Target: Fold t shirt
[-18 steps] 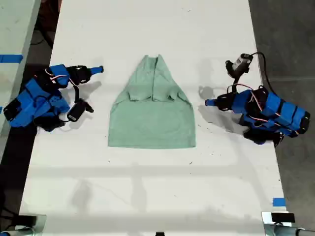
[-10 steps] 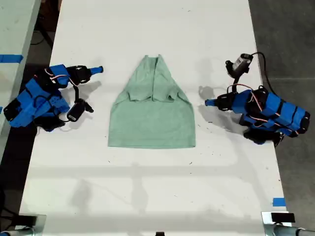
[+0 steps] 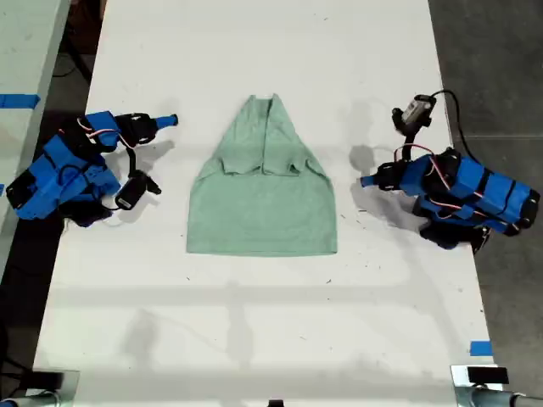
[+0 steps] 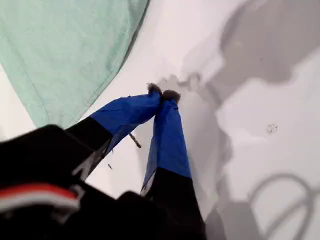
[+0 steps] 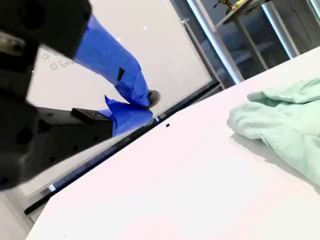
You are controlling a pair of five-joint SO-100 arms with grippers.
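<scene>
The pale mint-green t shirt [image 3: 263, 203] lies flat in the middle of the white table [image 3: 254, 339], with its sleeves folded in and its upper part narrowed to a point. My first gripper [image 3: 366, 180] rests low on the table just off the shirt's edge toward the exterior view's right. Its blue fingertips [image 4: 162, 93] are pressed together with nothing between them, and the shirt [image 4: 65, 45] lies a short way off. My second gripper [image 3: 170, 120] is at the exterior view's left, apart from the shirt [image 5: 285, 125]. It is shut [image 5: 149, 99] and empty.
Both blue arms lie folded near the table's long edges. A small camera on a stalk [image 3: 416, 110] stands above the first arm. Blue tape marks [image 3: 480, 348] sit near the table's front corner. Dark floor [image 3: 501, 51] borders the exterior view's right.
My first gripper has drawn back slightly toward the exterior view's right, away from the shirt. The shirt and the second arm have not moved.
</scene>
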